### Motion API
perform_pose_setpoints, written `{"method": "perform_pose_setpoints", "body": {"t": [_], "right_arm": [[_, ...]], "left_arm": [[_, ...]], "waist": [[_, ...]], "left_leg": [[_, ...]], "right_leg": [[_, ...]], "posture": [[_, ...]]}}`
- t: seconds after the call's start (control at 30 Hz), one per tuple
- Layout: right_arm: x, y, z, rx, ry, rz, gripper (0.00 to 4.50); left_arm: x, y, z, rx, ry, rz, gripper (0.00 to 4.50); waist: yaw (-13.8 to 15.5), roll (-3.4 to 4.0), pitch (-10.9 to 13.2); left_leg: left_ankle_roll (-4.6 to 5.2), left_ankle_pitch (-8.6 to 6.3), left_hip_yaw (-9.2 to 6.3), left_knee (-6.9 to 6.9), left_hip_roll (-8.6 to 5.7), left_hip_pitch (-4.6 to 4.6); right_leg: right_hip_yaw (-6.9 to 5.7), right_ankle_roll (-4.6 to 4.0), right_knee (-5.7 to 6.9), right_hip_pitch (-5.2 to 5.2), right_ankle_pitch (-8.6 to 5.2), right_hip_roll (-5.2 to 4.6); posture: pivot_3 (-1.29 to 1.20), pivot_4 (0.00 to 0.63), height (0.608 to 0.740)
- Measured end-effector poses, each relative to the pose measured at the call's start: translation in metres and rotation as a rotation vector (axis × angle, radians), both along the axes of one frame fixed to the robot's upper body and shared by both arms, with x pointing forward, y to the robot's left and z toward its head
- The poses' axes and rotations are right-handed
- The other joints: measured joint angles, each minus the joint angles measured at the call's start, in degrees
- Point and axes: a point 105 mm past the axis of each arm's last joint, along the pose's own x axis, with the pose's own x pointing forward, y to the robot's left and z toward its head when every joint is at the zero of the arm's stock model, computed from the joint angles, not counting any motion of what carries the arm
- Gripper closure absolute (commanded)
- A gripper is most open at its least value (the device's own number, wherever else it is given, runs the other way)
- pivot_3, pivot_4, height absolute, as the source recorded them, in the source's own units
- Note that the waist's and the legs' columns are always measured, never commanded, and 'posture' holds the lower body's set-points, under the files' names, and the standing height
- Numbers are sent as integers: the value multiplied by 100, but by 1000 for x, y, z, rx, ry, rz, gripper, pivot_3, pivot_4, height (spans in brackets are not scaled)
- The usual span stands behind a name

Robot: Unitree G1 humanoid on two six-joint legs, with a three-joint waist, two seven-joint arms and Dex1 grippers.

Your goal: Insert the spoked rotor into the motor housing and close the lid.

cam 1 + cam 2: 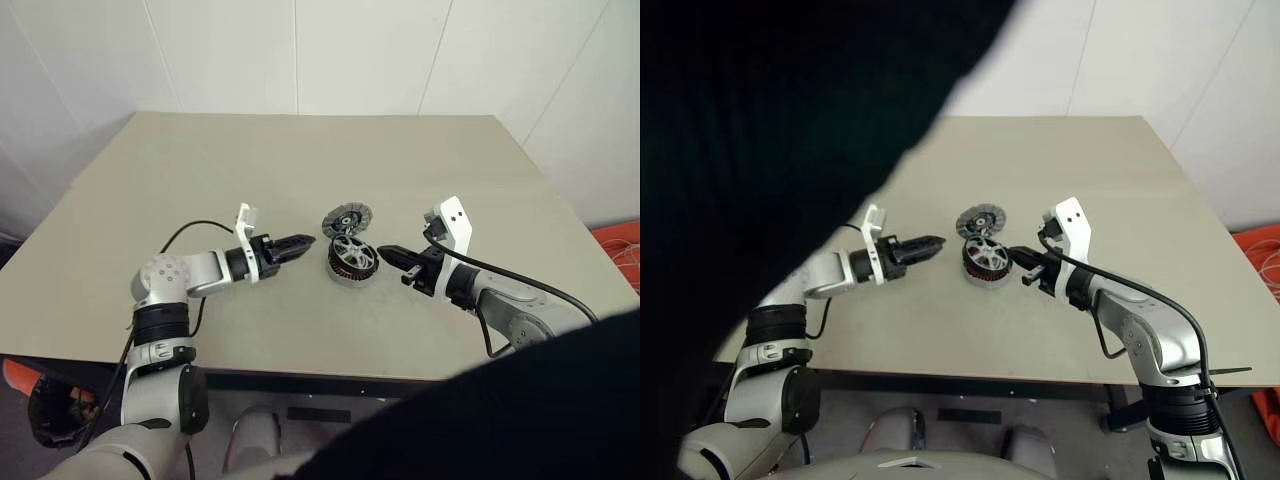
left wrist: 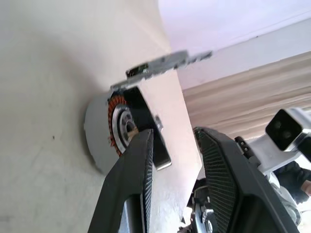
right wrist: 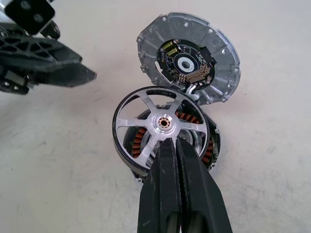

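Observation:
The spoked rotor (image 3: 162,122), a silver six-spoke wheel with a dark rim, lies tilted on top of the motor housing (image 3: 213,141), whose copper windings show through the spokes. Behind them rests the lid (image 3: 150,48), a grey ribbed disc with a black circuit board, tipped open. My right gripper (image 3: 174,145) is shut and empty, its tips at the rotor's near edge below the hub. My left gripper (image 1: 300,243) is open and empty, a short way left of the housing (image 1: 350,268) and pointing at it.
Everything sits on a beige table (image 1: 300,150) with white walls behind. The table's front edge runs close under both arms. Something orange with cables (image 1: 620,250) lies on the floor past the right edge.

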Motion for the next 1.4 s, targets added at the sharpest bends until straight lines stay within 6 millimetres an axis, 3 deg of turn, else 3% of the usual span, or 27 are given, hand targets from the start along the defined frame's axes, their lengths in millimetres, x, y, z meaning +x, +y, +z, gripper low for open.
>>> {"method": "perform_pose_setpoints", "body": {"t": [0.1, 0.3, 0.43, 0.6, 0.8, 1.1, 1.4], "right_arm": [[0, 5, 1, 7, -2, 13, 4500], [2, 9, 4, 8, -14, 29, 4500], [2, 12, 4, 21, -10, 32, 4500], [-5, 47, -6, 82, 42, 104, 4500], [-6, 66, -5, 119, 62, 142, 4500], [0, 65, -25, 137, 153, 106, 4500], [11, 45, -40, 65, 159, 32, 4500]], "left_arm": [[1, -1, -1, -8, 6, 7, 2875], [-8, -22, -13, 2, 50, -53, 2875], [-7, -17, -15, 15, 51, -40, 2875], [-6, -7, -22, 30, 67, -3, 2875], [-5, -5, -24, 31, 65, 13, 2875], [-4, -4, -26, 36, 71, 25, 2875], [-3, -3, -26, 42, 68, 38, 2875]], "waist": [[10, 0, 0], [13, -3, 2], [-14, -3, 2], [-3, -1, 3], [1, -2, 3], [-2, -2, 3], [-1, -2, 3]], "left_leg": [[0, 0, 0, 1, -2, -1], [-1, 1, -1, 1, 0, -4], [-3, 2, 0, -2, 5, -2], [-3, 1, -3, -3, 2, -5], [-4, 2, -4, -1, 0, -2], [-6, 3, -4, -2, 0, -2], [-7, 3, -4, -2, 0, -2]], "right_leg": [[0, 1, 0, 1, 0, -1], [0, 1, -1, -1, -1, 1], [0, 1, 0, -5, 0, 8], [0, 0, -1, -4, -1, 4], [0, 0, 1, -1, -1, 0], [0, 0, 1, -2, -1, 1], [0, 0, 2, -2, -1, 1]], "posture": [[0, 0, 740], [0, 0, 740], [0, 0, 740], [0, 0, 740], [0, 0, 740], [0, 0, 740], [0, 0, 740]]}}
